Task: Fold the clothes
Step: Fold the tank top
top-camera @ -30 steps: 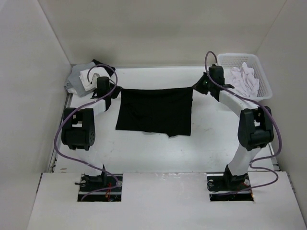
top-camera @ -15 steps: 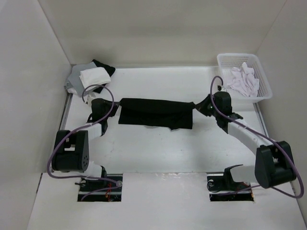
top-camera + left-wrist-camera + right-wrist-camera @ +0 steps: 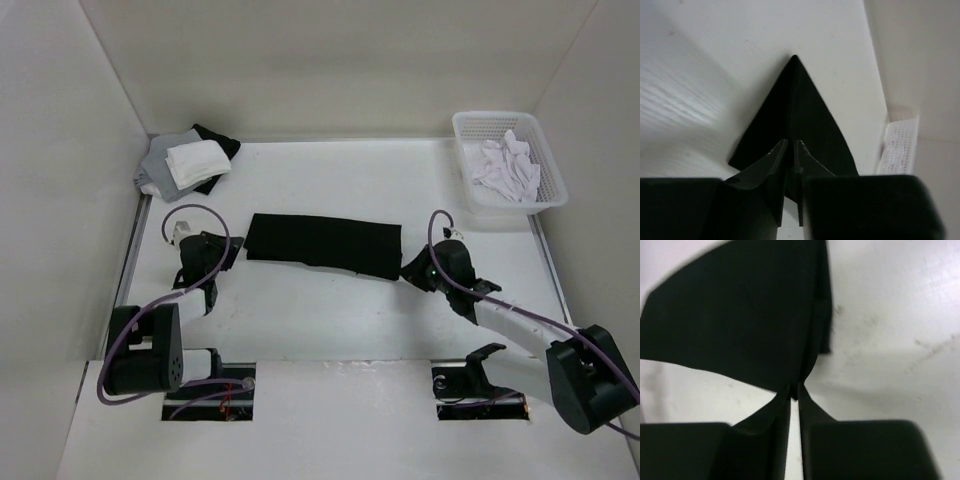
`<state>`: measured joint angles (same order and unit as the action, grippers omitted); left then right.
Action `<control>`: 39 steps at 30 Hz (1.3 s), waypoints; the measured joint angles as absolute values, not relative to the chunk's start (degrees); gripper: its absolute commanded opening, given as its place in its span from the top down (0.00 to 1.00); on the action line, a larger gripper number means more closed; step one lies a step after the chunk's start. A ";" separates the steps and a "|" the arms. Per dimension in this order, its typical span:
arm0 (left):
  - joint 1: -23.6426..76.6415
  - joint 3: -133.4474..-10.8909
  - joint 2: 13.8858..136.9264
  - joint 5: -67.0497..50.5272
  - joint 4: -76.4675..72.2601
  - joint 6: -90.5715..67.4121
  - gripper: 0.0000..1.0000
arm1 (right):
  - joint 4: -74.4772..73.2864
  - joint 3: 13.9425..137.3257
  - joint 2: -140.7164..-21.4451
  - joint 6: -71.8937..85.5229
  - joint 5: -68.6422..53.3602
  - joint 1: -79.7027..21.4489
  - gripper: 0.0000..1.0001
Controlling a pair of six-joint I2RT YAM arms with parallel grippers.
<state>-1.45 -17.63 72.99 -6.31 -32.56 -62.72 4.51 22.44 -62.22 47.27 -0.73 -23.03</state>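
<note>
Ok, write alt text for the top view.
A black tank top lies folded into a long strip across a white table, the left gripper at its left end, the right gripper at its right. A cloth pile sits back left, a white basket back right.

1. Setting: a robot lab test cell, not a home or a shop.
2. Plain white enclosure walls (image 3: 330,60) stand round a bare white table (image 3: 300,310).
3. Left arm (image 3: 145,350) and right arm (image 3: 510,320) are bolted at the table's near edge.
4. Props only: a white plastic basket (image 3: 510,215) holding white cloth (image 3: 505,165), and a small cloth pile (image 3: 185,160) in the far-left corner.
</note>
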 measured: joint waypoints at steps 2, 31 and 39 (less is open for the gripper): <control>-2.59 -16.88 74.46 -6.83 -32.47 -62.76 0.78 | 3.99 21.41 -63.13 47.90 -0.23 -23.33 0.63; 16.45 -14.76 71.18 -4.05 -38.06 -62.30 0.77 | 19.66 25.96 -78.19 53.89 -2.59 -15.55 0.99; 24.36 -16.23 71.37 -3.90 -39.18 -62.94 0.77 | 1.63 30.46 -57.32 45.43 4.69 -13.39 0.98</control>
